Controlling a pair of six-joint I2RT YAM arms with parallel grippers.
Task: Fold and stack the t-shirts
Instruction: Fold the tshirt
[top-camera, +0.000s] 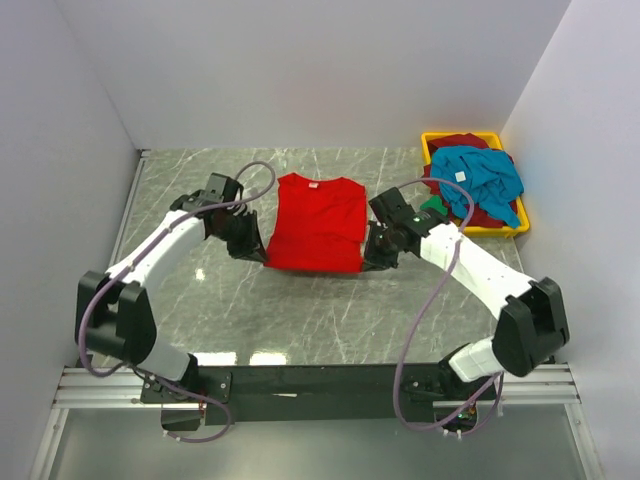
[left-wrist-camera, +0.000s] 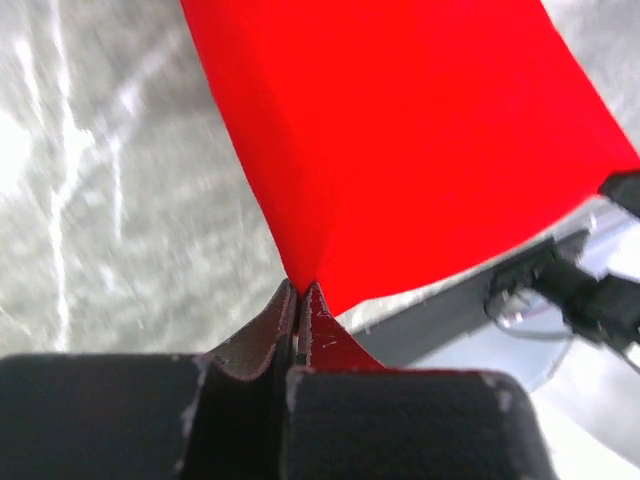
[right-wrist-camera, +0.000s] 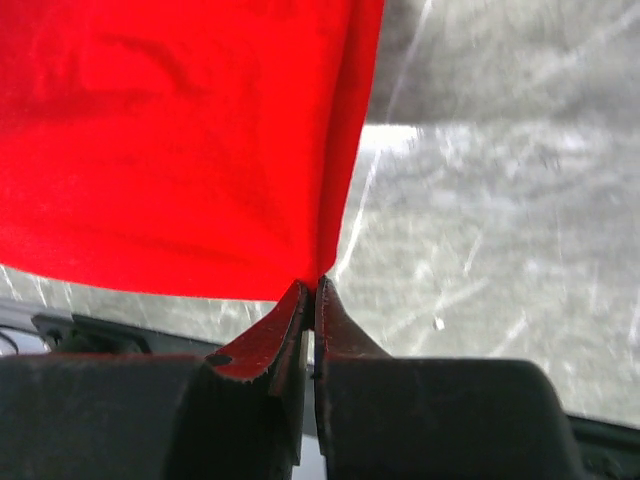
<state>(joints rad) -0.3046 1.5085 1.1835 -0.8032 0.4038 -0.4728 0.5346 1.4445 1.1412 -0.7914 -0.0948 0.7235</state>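
The bright red t-shirt (top-camera: 318, 222) lies folded to a narrow panel in the middle of the table, collar at the far end. My left gripper (top-camera: 262, 255) is shut on its near left corner; the wrist view shows the jaws pinching the red cloth (left-wrist-camera: 400, 140) at the tip (left-wrist-camera: 300, 288). My right gripper (top-camera: 368, 262) is shut on the near right corner, with the red cloth (right-wrist-camera: 170, 140) pinched at the tip (right-wrist-camera: 313, 283). The near hem is lifted off the table. A teal-blue t-shirt (top-camera: 482, 175) with a white tag lies on dark maroon and green shirts at the far right.
A yellow plastic bin (top-camera: 505, 230) at the far right corner holds the other shirts. The grey marbled table (top-camera: 200, 300) is walled by white panels on three sides. The black base rail (top-camera: 320, 380) runs along the near edge.
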